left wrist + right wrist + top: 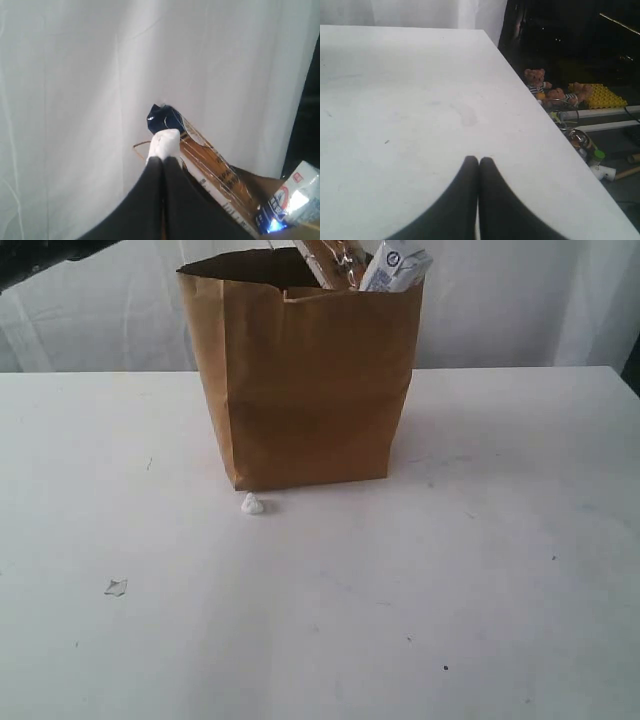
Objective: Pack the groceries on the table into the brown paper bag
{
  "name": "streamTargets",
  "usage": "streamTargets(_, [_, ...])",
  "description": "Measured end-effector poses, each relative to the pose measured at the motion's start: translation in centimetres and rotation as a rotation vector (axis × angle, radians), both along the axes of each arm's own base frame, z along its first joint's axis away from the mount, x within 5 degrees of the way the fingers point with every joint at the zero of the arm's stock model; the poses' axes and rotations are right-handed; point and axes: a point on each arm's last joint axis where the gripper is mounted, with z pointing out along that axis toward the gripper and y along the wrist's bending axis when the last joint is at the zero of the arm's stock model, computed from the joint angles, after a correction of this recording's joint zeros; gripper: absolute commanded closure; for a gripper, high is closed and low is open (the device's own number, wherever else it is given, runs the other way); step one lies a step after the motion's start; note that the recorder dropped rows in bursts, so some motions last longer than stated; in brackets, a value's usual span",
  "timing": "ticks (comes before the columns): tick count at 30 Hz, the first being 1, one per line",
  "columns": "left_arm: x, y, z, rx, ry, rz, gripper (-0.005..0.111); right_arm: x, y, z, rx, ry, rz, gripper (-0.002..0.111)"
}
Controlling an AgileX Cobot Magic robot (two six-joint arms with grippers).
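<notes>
Brown paper bag (305,390) stands just beside a white scrap (252,504).

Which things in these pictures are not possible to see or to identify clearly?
- Exterior view: the walls of the brown paper bag hide what lies inside; only the small white-blue carton and long spaghetti pack stick out, the pack cut by the top edge.
- Exterior view: white scrap before the bag, too small to identify.

No text can be read; the print on the small white-blue carton (395,267) is too blurred.
</notes>
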Motion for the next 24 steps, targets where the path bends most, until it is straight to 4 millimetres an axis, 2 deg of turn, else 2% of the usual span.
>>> streamTargets(4, [1.5, 1.7, -0.9, -0.102, -0.014, -0.051, 0.107, 0.0, 0.0, 0.0, 0.000, 0.000, 0.000, 0.108])
streamTargets(6, [2.3, 1.9, -1.1, -0.133, -0.037, -0.108, 0.107, 0.0, 0.0, 0.0, 0.000, 0.000, 0.000, 0.108])
streamTargets(11, [4.4, 0.0, -1.4, -0.060, -0.048, -0.268, 0.107, 0.0, 0.0, 0.0, 0.000, 0.000, 0.000, 0.108])
streamTargets(18, [6.8, -2.2, -0.6, 0.022, -0.089, -0.330, 0.107, 0.0, 0.0, 0.0, 0.000, 0.000, 0.000, 0.108])
streamTargets(24, [8.3, -3.2, -2.2, 0.075, -0.062, -0.341, 0.107, 0.0, 0.0, 0.0, 0.000, 0.000, 0.000, 0.108])
